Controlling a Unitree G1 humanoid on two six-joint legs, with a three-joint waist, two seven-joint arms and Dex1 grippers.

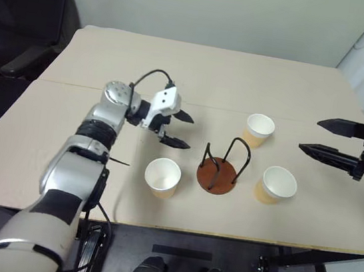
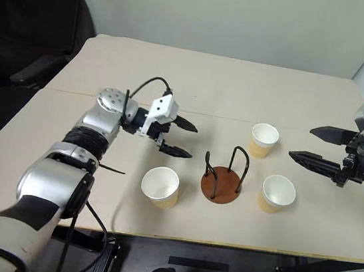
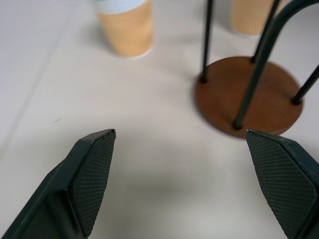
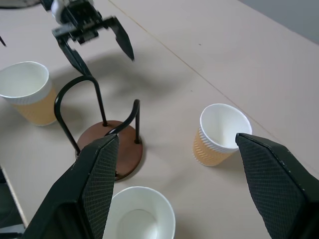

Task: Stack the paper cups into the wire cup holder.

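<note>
While all three paper cups stand loose on the pale surface (image 1: 197, 71), the wire cup holder (image 1: 221, 168) between them holds nothing, so by the look of things the stacking has not begun and every cup is left to place. The holder's brown disc base sits flat, its black wire loops rising bare above it. One cup (image 1: 162, 177) stands upright just left of the holder, a second (image 1: 277, 185) just right of it, and a third (image 1: 258, 130) sits farther back and to the right. Each shows a clean white inside with nothing in it, and none is nested in another.

The left hand (image 1: 177, 129) hangs above the surface, left of the holder and beyond the left cup, its two black fingers spread wide and gripping nothing. The right hand (image 1: 326, 138) hovers at the right side of the scene, near the two right-hand cups but apart from both, its fingers likewise spread and empty. What remains, as a judgement, is the whole job: pick up a cup, seat it between the wires, then add the other two.
</note>
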